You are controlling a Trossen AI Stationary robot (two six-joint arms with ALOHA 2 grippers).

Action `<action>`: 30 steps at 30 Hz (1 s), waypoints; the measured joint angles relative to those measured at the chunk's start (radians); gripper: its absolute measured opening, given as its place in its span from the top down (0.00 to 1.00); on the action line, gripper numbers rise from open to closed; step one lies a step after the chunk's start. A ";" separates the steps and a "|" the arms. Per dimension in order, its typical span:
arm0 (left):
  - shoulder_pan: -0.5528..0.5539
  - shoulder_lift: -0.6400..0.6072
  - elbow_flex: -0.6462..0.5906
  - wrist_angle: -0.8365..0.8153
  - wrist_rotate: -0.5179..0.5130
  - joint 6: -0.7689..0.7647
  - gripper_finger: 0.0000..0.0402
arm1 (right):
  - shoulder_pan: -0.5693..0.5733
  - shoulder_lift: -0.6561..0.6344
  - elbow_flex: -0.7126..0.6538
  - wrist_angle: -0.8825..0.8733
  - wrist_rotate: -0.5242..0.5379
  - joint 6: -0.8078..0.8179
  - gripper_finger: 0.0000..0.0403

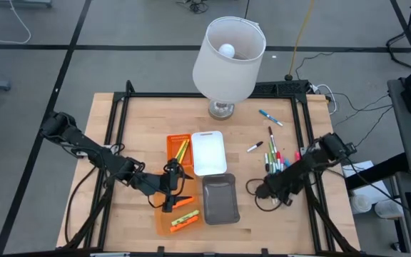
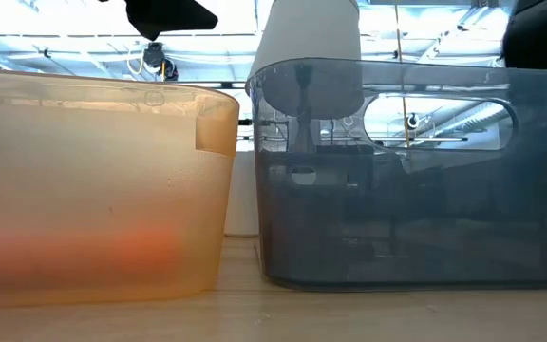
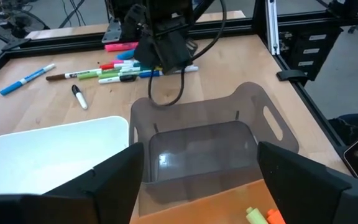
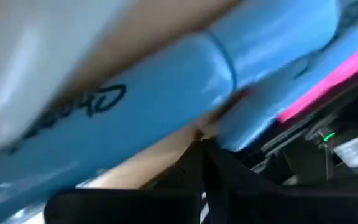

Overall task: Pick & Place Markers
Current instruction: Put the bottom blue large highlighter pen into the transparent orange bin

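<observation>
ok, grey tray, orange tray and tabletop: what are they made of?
Grey tray: looks like smoky translucent plastic with a glossy finish, since the wall shows through it. Orange tray: translucent frosted plastic, its contents only a blur. Tabletop: pale wood, with visible plank seams and a matte finish.

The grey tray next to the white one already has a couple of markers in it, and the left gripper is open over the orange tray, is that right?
Not quite: the grey tray beside the white tray holds no markers, as the left wrist view shows. The rest stands: the left gripper is open over the orange tray.
</observation>
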 joint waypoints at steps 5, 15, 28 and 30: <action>0.000 0.000 0.000 0.000 0.000 0.002 0.19 | -0.027 -0.002 0.014 -0.027 0.064 0.007 1.00; 0.000 0.000 0.000 0.000 0.000 -0.003 0.23 | -0.143 -0.001 0.001 -0.234 0.303 0.119 1.00; 0.000 0.000 0.000 -0.007 -0.001 -0.003 0.21 | -0.230 -0.001 0.002 -0.143 0.182 -0.037 1.00; 0.000 0.000 0.000 -0.008 -0.001 -0.003 0.20 | -0.210 -0.001 0.002 -0.108 0.131 -0.065 1.00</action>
